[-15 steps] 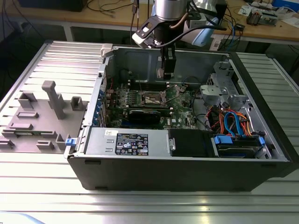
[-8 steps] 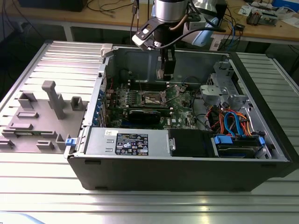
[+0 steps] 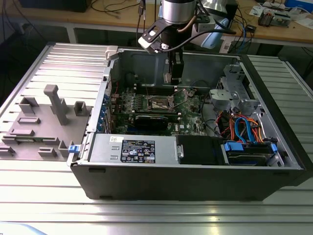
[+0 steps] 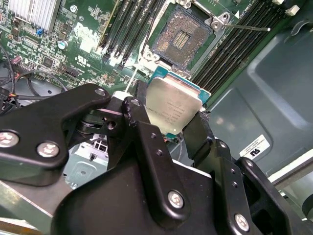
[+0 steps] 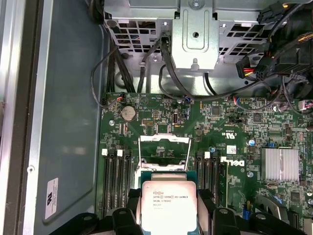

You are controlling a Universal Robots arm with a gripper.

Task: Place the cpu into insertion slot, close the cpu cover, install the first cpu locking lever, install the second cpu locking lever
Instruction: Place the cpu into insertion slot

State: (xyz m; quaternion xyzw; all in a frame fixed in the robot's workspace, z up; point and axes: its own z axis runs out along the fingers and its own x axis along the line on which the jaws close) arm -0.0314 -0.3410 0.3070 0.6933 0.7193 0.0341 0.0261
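Gripper point(image 4: 166, 117) clamped on cpu point(image 4: 172, 105) by opposite edges, held above board point(image 4: 88, 39), near open insertion slot point(image 4: 182, 36), not touching. Judged cpu light, stiff, fragile: edges safest hold. Raised cpu cover point(image 5: 164, 147) stood open.

One edge of the cpu point(image 5: 168, 205) beyond the first wrist view's border

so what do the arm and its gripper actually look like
The arm ends in a silvery-grey round wrist section with a black cable looping off it. The gripper is matte black: flat, jointed link bars pinned with silver screws, tapering to narrow fingers.
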